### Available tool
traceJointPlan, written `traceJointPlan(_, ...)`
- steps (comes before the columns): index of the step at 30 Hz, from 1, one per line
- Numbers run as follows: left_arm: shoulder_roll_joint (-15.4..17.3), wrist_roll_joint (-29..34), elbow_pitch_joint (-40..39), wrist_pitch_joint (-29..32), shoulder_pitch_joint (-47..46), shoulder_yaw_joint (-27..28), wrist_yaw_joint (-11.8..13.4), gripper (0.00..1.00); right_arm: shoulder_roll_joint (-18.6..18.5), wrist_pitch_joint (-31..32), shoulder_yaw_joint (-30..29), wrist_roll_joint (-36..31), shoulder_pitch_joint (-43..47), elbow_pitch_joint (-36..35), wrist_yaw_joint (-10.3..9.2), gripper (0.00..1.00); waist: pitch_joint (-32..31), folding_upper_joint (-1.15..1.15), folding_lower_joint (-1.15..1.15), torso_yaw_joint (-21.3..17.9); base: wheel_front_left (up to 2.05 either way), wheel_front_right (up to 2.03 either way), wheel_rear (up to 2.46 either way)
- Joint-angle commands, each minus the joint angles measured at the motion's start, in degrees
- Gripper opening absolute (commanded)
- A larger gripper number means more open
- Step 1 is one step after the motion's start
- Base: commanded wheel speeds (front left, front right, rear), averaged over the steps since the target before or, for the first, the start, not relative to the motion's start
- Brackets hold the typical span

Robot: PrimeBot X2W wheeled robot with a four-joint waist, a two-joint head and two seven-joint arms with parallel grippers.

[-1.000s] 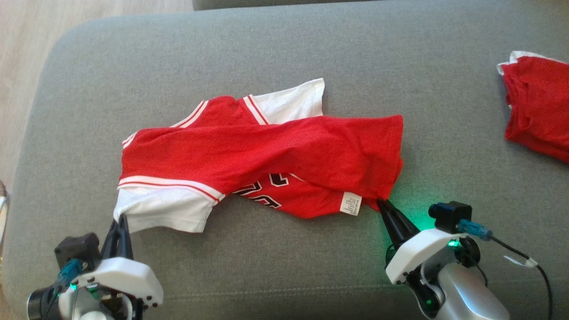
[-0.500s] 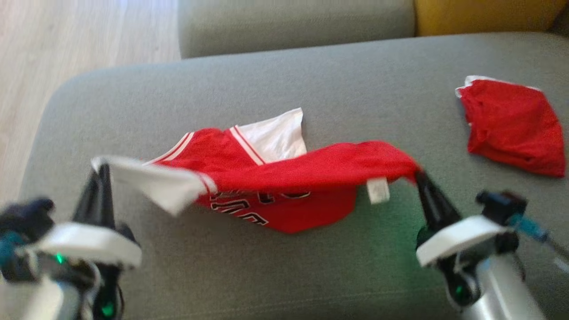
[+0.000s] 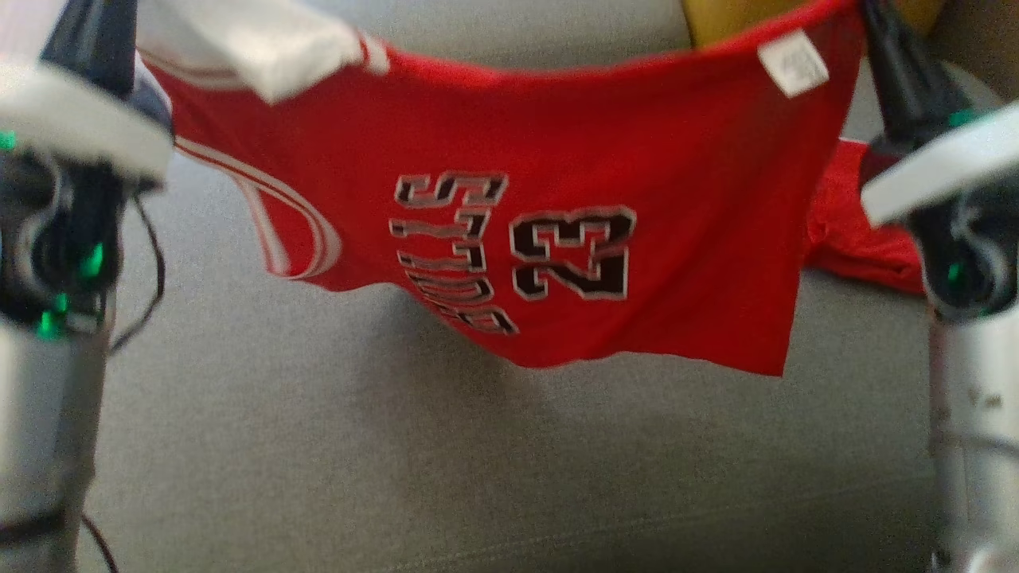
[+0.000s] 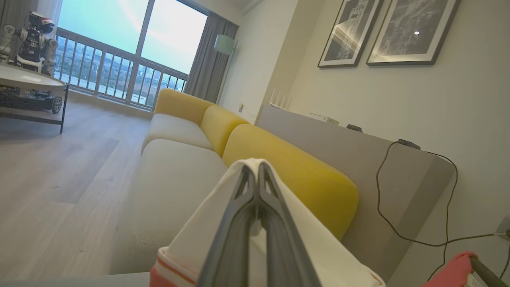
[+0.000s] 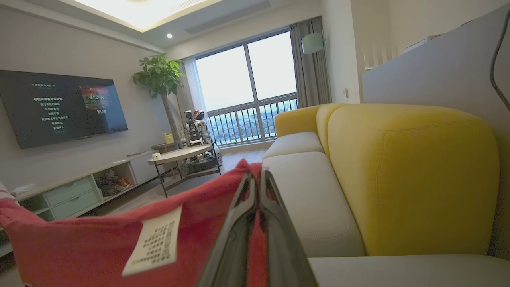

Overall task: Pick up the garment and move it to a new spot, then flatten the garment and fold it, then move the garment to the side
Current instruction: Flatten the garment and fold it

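The jersey [image 3: 637, 143] hung in the air above the grey seat [image 3: 398, 461], spread like a sheet between the two grippers. Its number and lettering were sideways and its lower edge seemed clear of the cushion. The left gripper [image 4: 258, 169] was clenched on a white sleeve corner, with cloth wrapped over its tips. The right gripper [image 5: 257, 175] was clamped on a red corner beside the label [image 5: 153, 241]. Holding two corners well apart let the cloth's weight pull out folds, which I judged suited both a carry to a new spot and a flat lay there. The top edge sagged slightly between the grips, and a white flap lay doubled over near the left one. Open seat lay below and toward the robot. A second red garment [image 3: 860, 255] sat on the seat at the right, behind the hanging edge. The yellow back [image 5: 410, 175] rose beyond, so room looked tighter there.
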Motion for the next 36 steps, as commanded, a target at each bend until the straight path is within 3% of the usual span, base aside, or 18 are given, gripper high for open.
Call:
traceJointPlan(1, 1.51, -0.12, 0.5, 0.61, -5.41, 2.11, -0.5, 0.0, 0.07, 0.68, 0.77, -0.48, -4.33, -0.32, -0.02, 0.0, 1.01, 0.0, 0.0, -0.28, 0.0, 0.0, 0.0)
traceJointPlan(6, 0.17, 1.15, 13.42, 2.44, -20.32, -0.37, -2.14, 0.0, 0.77, 1.77, 0.48, -3.31, -17.42, 9.5, -0.02, 0.0, 7.74, 0.0, 0.0, -0.94, 0.0, 0.0, 0.0)
traceJointPlan(10, 0.19, 5.99, 23.75, 0.71, -33.47, -3.68, -4.99, 0.0, 1.09, -1.51, 0.83, -6.56, -29.27, 17.91, -0.02, 0.0, 15.67, 0.0, 0.0, -1.2, 0.0, 0.0, 0.0)
traceJointPlan(17, -0.08, 16.48, 38.5, -15.9, -53.39, -7.7, -10.91, 0.0, 1.48, -17.26, 0.33, -12.21, -46.25, 31.71, -0.02, 0.0, 24.88, 0.0, 0.0, -1.01, 0.0, 0.0, 0.0)
traceJointPlan(21, -1.92, 17.17, 42.89, -24.41, -58.77, -7.03, -13.42, 0.0, -0.23, -23.42, 0.91, -14.06, -51.78, 35.91, -0.02, 0.0, 28.95, 0.0, 0.0, 1.01, 0.0, 0.0, 0.0)
traceJointPlan(27, -3.13, 15.38, 43.83, -26.6, -49.3, -5.62, -17.04, 0.0, -2.3, -25.21, 4.96, -12.62, -47.58, 43.33, -0.02, 0.0, 29.77, 0.0, 0.0, 3.8, 0.0, 0.0, 0.0)
traceJointPlan(32, -4.43, 13.37, 39.31, -26.66, -32.58, -4.35, -18.06, 0.0, -4.32, -24.2, 8.18, -9.15, -39.52, 49.87, -0.02, 0.0, 26.82, 0.0, 0.0, 5.55, 0.0, 0.0, 0.0)
traceJointPlan(36, -4.83, 10.76, 36.51, -26.55, -17.13, -6.61, -18.35, 0.0, -5.32, -21.52, 9.69, -4.92, -31.81, 52.8, -0.02, 0.0, 22.0, 0.0, 0.0, 6.35, 0.0, 0.0, 0.0)
